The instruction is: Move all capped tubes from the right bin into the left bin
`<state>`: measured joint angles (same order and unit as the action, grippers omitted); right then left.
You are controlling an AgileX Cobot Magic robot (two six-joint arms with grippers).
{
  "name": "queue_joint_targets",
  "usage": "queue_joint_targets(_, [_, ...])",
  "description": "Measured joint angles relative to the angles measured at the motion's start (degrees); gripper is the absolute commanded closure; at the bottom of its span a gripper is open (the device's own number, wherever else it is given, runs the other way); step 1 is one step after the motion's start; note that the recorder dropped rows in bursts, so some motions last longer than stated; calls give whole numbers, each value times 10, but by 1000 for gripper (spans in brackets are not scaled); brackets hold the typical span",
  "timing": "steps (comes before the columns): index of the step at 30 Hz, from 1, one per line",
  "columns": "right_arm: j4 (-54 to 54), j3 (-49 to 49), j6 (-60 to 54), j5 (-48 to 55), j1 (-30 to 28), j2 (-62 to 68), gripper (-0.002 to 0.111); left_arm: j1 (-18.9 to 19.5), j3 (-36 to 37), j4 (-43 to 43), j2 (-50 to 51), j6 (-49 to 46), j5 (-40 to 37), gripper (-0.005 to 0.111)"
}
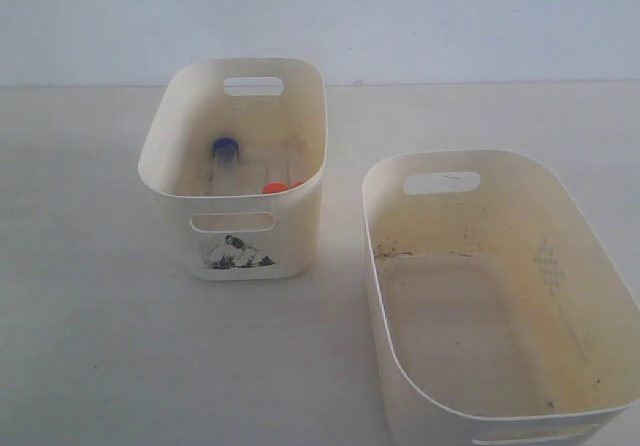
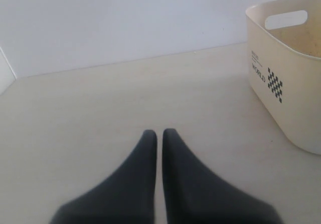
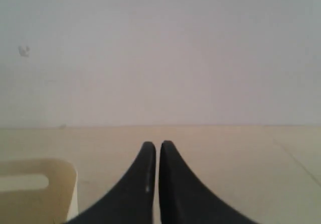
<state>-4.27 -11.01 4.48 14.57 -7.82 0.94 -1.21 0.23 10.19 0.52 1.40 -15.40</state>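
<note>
Tubes (image 1: 225, 149) in left bin (image 1: 300, 234), upper left; I judge them light, slick, pinch mid-body. Left gripper (image 2: 159, 132), right gripper (image 3: 157, 143) closed, empty.

End effector (image 2: 159, 132) closed, empty — cream bin (image 2: 297, 114) well apart.

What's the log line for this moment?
left bin: capped tubes inside | right bin: no tubes | left hand: shut | right hand: shut

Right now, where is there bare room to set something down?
Inside the right bin the floor is bare. The table is free in front of the left bin and in the gap between the bins. Crowded: the left bin's floor, where tubes lie.
</note>
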Motion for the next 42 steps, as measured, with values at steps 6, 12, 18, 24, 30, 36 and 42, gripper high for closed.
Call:
queue_joint_targets(6, [7,100,1,-26,-1,-5,106,0,0,0,0,0,0,102])
queue_joint_targets(12, [9,107,1,-11,0,-6,106,0,0,0,0,0,0,102])
queue_joint_targets(18, [14,110,-28,36,33,-6,106,0,0,0,0,0,0,102])
queue_joint_targets(24, [24,110,-32,42,44,-6,106,0,0,0,0,0,0,102])
queue_joint_targets(30, [24,110,-32,42,44,-6,106,0,0,0,0,0,0,102])
queue_joint_targets(36, [24,110,-32,42,44,-6,106,0,0,0,0,0,0,102])
queue_joint_targets(42, [26,110,-32,42,44,-6,106,0,0,0,0,0,0,102])
